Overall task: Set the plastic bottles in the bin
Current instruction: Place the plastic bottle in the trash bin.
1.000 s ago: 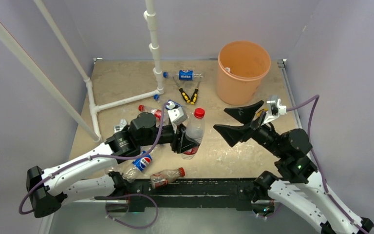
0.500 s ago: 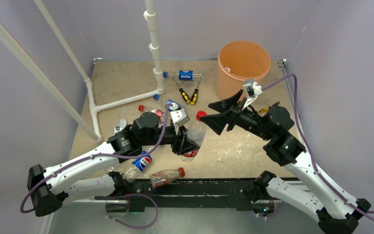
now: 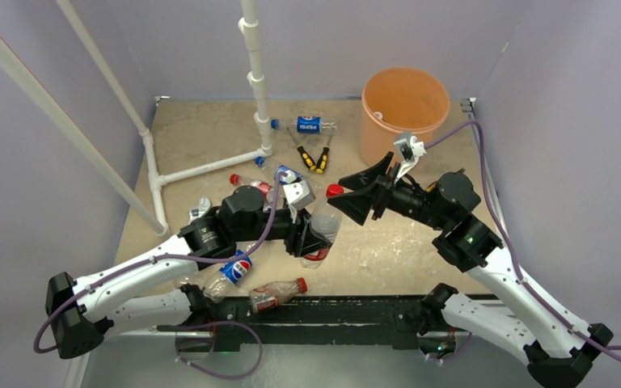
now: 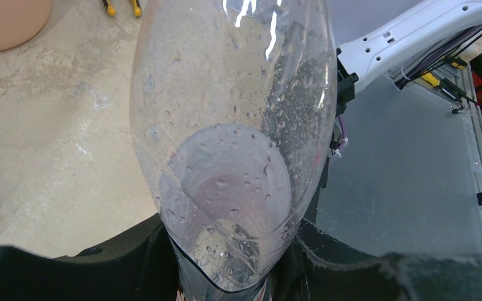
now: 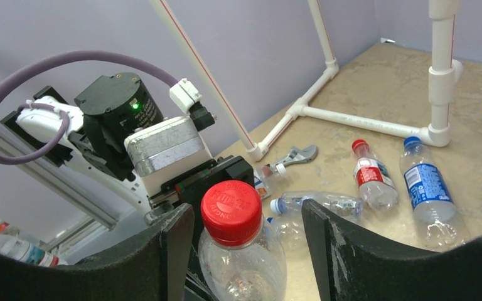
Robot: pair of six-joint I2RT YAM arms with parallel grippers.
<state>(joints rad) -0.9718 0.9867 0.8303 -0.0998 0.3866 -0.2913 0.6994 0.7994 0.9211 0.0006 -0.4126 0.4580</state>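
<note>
My left gripper (image 3: 311, 237) is shut on the lower body of a clear bottle (image 3: 322, 220) with a red cap (image 3: 333, 191), held up off the table. In the left wrist view the bottle (image 4: 232, 125) fills the frame between the jaws of that gripper (image 4: 229, 248). My right gripper (image 3: 340, 192) is open, with one finger on each side of the red cap (image 5: 231, 210) and not touching it; it also shows in the right wrist view (image 5: 246, 213). The orange bin (image 3: 404, 113) stands at the back right. Other bottles lie at the back (image 3: 309, 124), behind the left arm (image 3: 247, 183) and near the front edge (image 3: 276, 293).
Yellow-and-black screwdrivers (image 3: 314, 158) lie left of the bin. A wrench (image 5: 292, 157) lies by the white pipe frame (image 3: 255, 81). Loose bottles with a red label (image 5: 370, 179) and a blue label (image 5: 423, 188) and a crushed one (image 5: 317, 204) lie under the left arm.
My right arm has swung left from beside the bin, and its open jaws now straddle the held bottle's red cap. The left arm and its bottle have barely moved.
</note>
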